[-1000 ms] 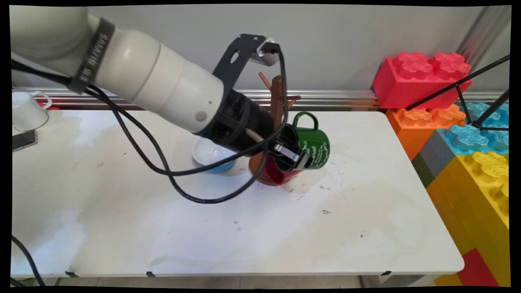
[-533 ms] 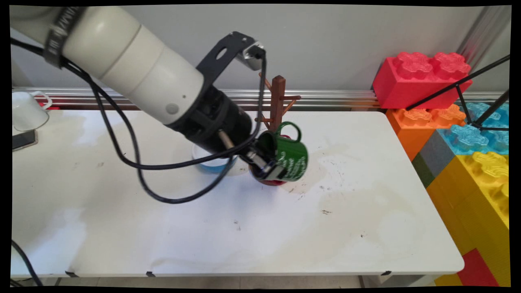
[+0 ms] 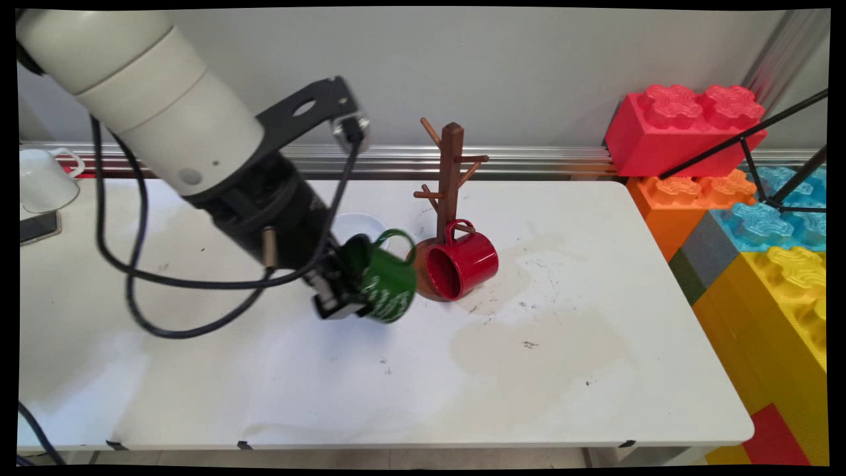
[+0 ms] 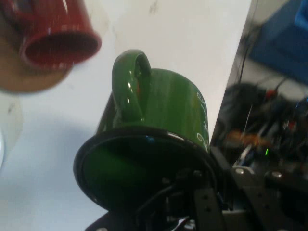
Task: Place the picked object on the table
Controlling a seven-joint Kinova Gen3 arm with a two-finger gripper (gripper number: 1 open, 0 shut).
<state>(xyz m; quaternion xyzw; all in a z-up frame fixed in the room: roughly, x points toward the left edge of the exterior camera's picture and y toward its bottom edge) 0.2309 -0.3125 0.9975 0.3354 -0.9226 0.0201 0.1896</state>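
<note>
White table (image 3: 562, 370): I am seeing it bearing a wooden mug tree (image 3: 451, 178), a red mug (image 3: 462, 266) hanging from its lower hook. Green mug (image 3: 386, 287): tilted, hanging above the table left of the tree, the gripper (image 3: 337, 297) clamping its rim.

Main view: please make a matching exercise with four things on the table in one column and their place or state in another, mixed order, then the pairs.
1. green mug
2. red mug
3. mug tree
4. white cup

A. stands upright
B. held by the tool
C. far left edge
D. hangs by its handle

Pairs: 1-B, 2-D, 3-A, 4-C
</note>
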